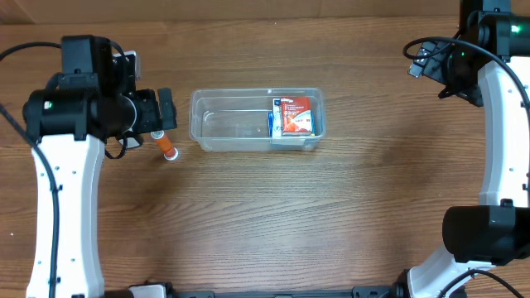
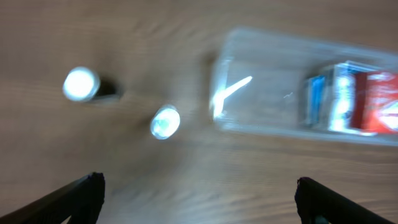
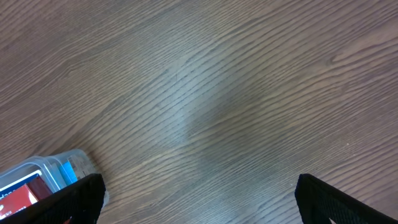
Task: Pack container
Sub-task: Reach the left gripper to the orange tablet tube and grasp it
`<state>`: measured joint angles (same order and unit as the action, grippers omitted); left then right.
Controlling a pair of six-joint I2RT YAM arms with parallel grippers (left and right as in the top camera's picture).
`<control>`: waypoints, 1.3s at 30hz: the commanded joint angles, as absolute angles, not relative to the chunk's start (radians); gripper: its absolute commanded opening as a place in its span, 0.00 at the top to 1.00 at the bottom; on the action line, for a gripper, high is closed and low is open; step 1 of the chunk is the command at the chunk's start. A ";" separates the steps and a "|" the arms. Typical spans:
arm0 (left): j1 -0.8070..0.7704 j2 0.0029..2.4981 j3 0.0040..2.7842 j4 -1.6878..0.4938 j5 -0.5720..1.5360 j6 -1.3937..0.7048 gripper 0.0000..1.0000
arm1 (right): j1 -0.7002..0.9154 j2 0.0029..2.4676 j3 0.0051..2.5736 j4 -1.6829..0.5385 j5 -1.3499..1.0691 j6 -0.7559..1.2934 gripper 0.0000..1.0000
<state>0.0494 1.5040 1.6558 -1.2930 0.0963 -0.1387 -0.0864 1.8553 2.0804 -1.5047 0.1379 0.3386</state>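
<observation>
At the table's (image 1: 265, 215) middle, your clear rectangular plastic container (image 1: 232, 132) is lying near your left gripper (image 2: 199, 196), whose fingers (image 2: 78, 198) are standing spread, holding nothing; your right gripper (image 3: 199, 196) is hanging well apart, likewise spread.

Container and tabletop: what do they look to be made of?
The container looks like clear, glossy plastic: wood grain shows through it and glare streaks its wall. The tabletop looks like wood or wood-print laminate, fairly matte: long grain lines; which one cannot be told.
</observation>
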 commanded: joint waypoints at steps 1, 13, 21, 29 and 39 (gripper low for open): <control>0.052 1.629 1.662 -1.349 -0.011 -0.219 0.03 | -0.091 1.847 2.100 -1.502 0.146 0.334 0.00; 0.053 1.869 1.662 -1.343 -0.011 -0.263 0.07 | -0.091 1.847 2.100 -1.502 0.146 0.334 0.00; 0.053 1.897 1.661 -1.297 -0.011 -0.267 0.14 | -0.091 1.847 2.100 -1.502 0.146 0.334 0.00; 0.053 1.975 1.649 -1.256 -0.007 -0.266 0.29 | -0.091 1.847 2.100 -1.502 0.146 0.334 0.00; 0.053 2.007 1.650 -1.256 -0.008 -0.278 0.64 | -0.091 1.847 2.100 -1.502 0.146 0.334 0.00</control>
<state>0.0494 2.0014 1.6554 -1.2568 0.0025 -0.2607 -0.0864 1.8553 2.0804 -1.5043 0.1375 0.3389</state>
